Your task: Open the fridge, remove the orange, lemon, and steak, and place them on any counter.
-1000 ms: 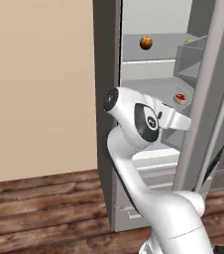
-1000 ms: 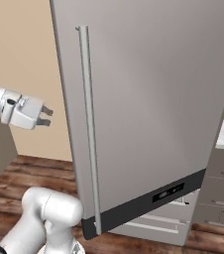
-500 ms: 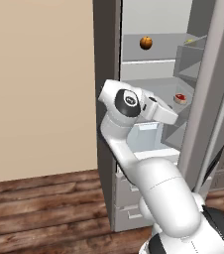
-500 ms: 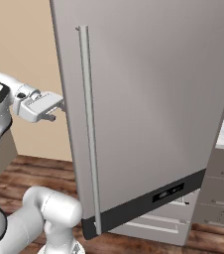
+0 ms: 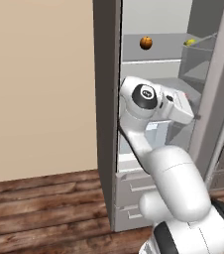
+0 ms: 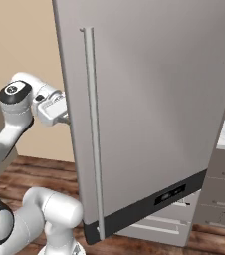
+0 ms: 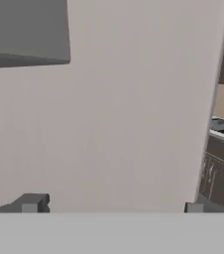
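Reaching in mid-frame, the gripper (image 7: pixel 112 207), jaws wide apart and empty, faces the open fridge (image 6: pixel 154 109) door's inner side. The orange (image 5: pixel 145 42) and lemon (image 5: pixel 189 42) sit on the upper shelf, top right.

The arm is rising from the base, folding at a bulky white elbow and bending back up to a dark-capped wrist joint. From that joint the hand is extending roughly level, pointing away from the base and to its right. The gripper (image 5: pixel 197 117) is sitting at the far end of the hand; in the right base view the gripper (image 6: pixel 66 119) is projecting sideways from the wrist. In the hand view the gripper (image 7: pixel 112 206) is showing two dark finger tips (image 7: pixel 30 203) set wide apart near opposite lower corners, with nothing between them.
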### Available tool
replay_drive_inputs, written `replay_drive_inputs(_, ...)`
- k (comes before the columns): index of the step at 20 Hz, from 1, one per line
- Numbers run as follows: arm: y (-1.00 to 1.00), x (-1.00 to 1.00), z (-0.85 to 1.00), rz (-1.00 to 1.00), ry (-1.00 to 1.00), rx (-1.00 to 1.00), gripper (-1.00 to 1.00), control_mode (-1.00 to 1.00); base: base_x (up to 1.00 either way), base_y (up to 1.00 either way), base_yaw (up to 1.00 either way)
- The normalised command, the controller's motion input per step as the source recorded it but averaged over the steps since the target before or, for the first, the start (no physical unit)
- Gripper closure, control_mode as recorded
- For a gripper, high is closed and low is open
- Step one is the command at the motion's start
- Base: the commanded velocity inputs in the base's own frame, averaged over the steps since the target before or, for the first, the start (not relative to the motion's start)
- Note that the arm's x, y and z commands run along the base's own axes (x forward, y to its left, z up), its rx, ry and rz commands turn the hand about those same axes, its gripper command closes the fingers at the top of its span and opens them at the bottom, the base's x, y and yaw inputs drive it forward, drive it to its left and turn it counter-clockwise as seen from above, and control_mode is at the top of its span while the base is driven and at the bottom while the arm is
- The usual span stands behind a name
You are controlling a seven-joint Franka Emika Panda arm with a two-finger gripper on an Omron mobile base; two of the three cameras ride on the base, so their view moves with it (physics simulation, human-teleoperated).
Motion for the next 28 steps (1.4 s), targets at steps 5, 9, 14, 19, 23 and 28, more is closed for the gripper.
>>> replay_drive_inputs(5,-0.88,-0.73,0.0,-0.13,-0.18,-0.07,-1.0,-1.0,0.0,0.0,0.0)
replay_drive_inputs(9,-0.99,-1.0,0.0,-0.16,-0.15,-0.02,-1.0,-1.0,0.0,0.0,0.0)
replay_drive_inputs(14,-0.14,-0.88,-0.21,-0.09,-0.22,-0.14,-1.0,-1.0,0.0,0.0,0.0)
replay_drive_inputs(19,0.83,-0.33,-0.25,0.0,-0.3,-0.21,-1.0,-1.0,0.0,0.0,0.0)
replay_drive_inputs(23,0.73,-0.04,-0.17,0.04,-0.28,-0.17,-1.0,-1.0,0.0,0.0,0.0)
replay_drive_inputs(28,0.12,0.56,0.0,0.15,-0.12,-0.01,-1.0,-1.0,0.0,0.0,0.0)
